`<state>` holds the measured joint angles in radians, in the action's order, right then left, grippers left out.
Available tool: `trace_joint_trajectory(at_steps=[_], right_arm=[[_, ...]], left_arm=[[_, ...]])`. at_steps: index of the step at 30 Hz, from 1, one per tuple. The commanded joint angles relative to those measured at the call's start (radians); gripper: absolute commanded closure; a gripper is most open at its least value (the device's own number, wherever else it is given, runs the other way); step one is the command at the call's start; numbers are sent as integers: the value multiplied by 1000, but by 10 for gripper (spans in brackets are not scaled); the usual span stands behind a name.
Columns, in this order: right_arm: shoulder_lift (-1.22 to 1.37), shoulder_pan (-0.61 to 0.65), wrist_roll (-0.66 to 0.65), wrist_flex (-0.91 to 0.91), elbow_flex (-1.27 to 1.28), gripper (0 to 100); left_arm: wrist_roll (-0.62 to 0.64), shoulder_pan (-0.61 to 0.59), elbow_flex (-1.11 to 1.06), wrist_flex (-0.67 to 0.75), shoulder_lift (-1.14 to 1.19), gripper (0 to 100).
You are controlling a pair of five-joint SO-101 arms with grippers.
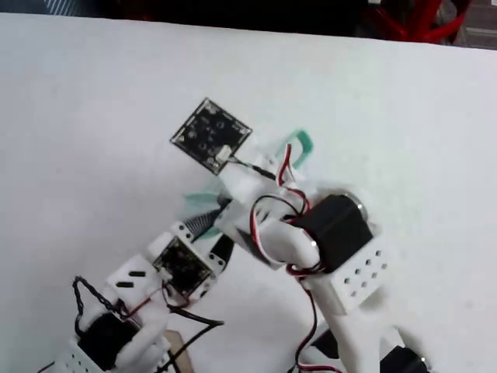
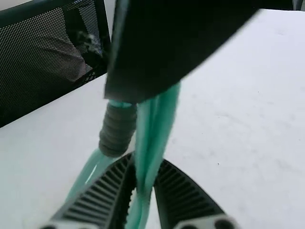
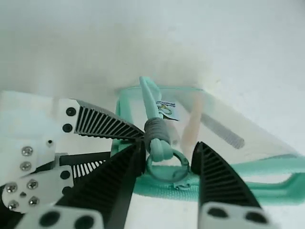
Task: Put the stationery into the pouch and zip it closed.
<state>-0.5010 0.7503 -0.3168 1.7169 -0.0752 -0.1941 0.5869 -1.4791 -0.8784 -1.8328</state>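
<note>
White flat table [image 1: 93,93]: carries both arms, which meet near its centre in the high view.

Clear plastic pouch with mint-green fabric trim [image 3: 248,167]: held up off the table between the two grippers. In the high view most of it is covered by the arms, with green trim showing on either side.

Left gripper [image 2: 145,164]: black ribbed fingers closed tight on a doubled strip of the pouch's green trim. The right wrist view shows it coming in from the side and pinching the pouch edge just beside the zip pull.

Right gripper [image 3: 169,148]: fingers partly closed, holding the ring-shaped zip pull. It stands over the zipped edge with one finger on each side of the zip pull.

Mint-green ring-shaped zip pull [image 3: 164,167]: sits on the trim between the right gripper's fingers, with a green cord loop bound by a grey ribbed sleeve [image 3: 153,130] rising from it.

Stationery inside the pouch: a grey ribbed stick [image 3: 221,130] and a pale peach stick [image 3: 190,126], side by side beyond the pull. Both are blurred, type not determinable.
</note>
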Motion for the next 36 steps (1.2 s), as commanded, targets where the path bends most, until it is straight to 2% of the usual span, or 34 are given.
trace_joint_trajectory(at_steps=[1,6,9,14,19,22,27,30,33,36], right_arm=[[-8,7,-17,5,29,833],[50,4,-100,7,89,855],[74,4,-123,7,120,981],[38,2,-141,7,98,981],[-45,2,-132,5,-46,981],[-62,1,-48,2,-137,981],[-62,-54,83,-54,-219,981],[-62,-64,124,-116,-218,981],[-61,-62,144,-154,-218,981],[-61,-62,146,-160,-215,981]], left_arm=[[-6,12,-6,-6,5,977],[-6,12,-6,-6,5,977],[-8,12,-6,-6,5,977],[-11,10,-5,-6,5,977],[-12,10,0,-6,5,977],[-12,8,3,-6,5,977],[-5,-59,118,-14,5,975],[-3,-73,190,-14,5,914],[92,-76,204,-5,5,832],[140,-77,203,43,5,819]])
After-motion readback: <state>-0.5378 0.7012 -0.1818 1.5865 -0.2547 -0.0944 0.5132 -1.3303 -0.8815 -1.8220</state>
